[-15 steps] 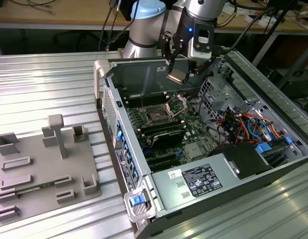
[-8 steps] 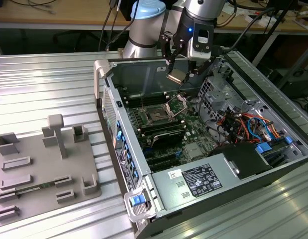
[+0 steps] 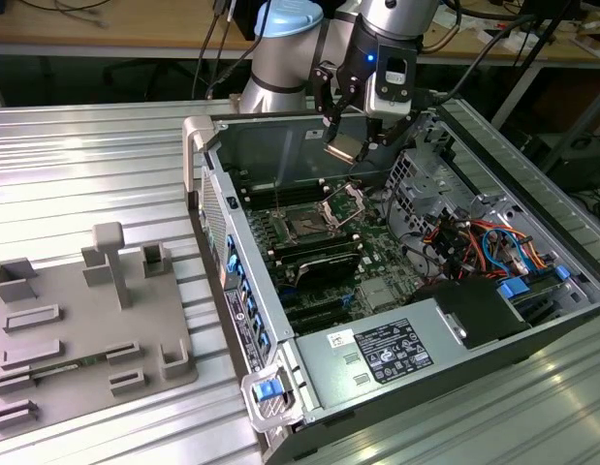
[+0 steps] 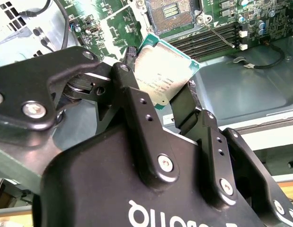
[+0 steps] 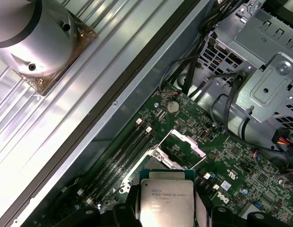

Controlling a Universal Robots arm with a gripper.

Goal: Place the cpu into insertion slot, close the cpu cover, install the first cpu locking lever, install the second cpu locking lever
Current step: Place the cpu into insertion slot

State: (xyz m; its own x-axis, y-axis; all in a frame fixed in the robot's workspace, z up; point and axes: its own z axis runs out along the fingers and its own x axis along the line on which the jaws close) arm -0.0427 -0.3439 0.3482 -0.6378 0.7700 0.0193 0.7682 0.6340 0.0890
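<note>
My gripper (image 3: pixel 350 139) hangs above the open computer case, shut on the cpu (image 3: pixel 342 150), a flat square chip held tilted by two opposite edges. In the second wrist view the black fingers (image 4: pixel 137 106) clamp the cpu (image 4: pixel 163 75), silvery face showing. The insertion slot (image 3: pixel 307 225) lies on the green board below and toward the exterior view's left of the gripper, dark and uncovered. Just beyond it the cpu cover (image 3: pixel 346 201) stands raised on its hinge. The first wrist view has the cpu (image 5: pixel 166 201) in front of the raised cpu cover (image 5: pixel 182 142). A thin locking lever (image 4: pixel 217 33) sticks out beside the insertion slot (image 4: pixel 170 12).
Long black memory slots (image 3: pixel 319 260) flank the socket. A metal drive cage (image 3: pixel 426 184) and coloured cables (image 3: pixel 484 247) fill the case on the exterior view's right. The power supply (image 3: pixel 387 354) sits at the near end. A grey fixture tray (image 3: pixel 86 329) lies on the table.
</note>
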